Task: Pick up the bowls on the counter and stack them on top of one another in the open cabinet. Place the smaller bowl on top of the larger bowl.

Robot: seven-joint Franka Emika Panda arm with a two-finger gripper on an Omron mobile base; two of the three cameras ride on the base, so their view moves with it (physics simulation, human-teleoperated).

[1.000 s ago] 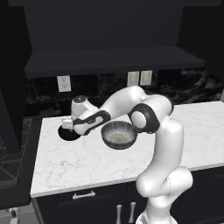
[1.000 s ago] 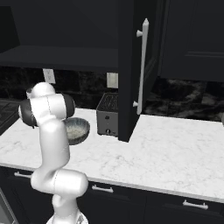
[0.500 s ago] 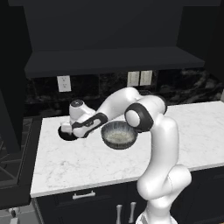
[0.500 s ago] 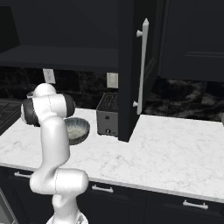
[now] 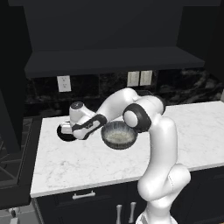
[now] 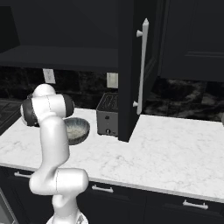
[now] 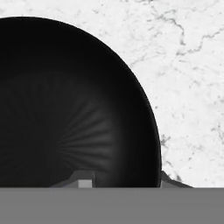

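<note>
The small black bowl (image 5: 64,132) sits on the white marble counter (image 5: 87,164) near its left end, largely covered by my hand. My gripper (image 5: 68,130) is down at this bowl. In the hand view the black bowl (image 7: 65,100) is very close, and my gripper (image 7: 127,180) is open. One fingertip (image 7: 85,180) is inside the bowl and the other (image 7: 169,181) is outside its rim. The ribbed grey bowl (image 5: 118,135) stands just right of my forearm and shows as the grey bowl (image 6: 78,129) beside the arm. The open cabinet's shelf (image 5: 113,61) hangs above.
A dark toaster (image 6: 108,114) stands at the back, right of the grey bowl. An open cabinet door (image 6: 135,65) with a long silver handle juts out over the counter (image 6: 166,153). A stove (image 5: 13,168) borders the counter's left edge.
My hand has sunk a little lower onto the black bowl and the elbow has dropped. Both bowls stay where they were.
</note>
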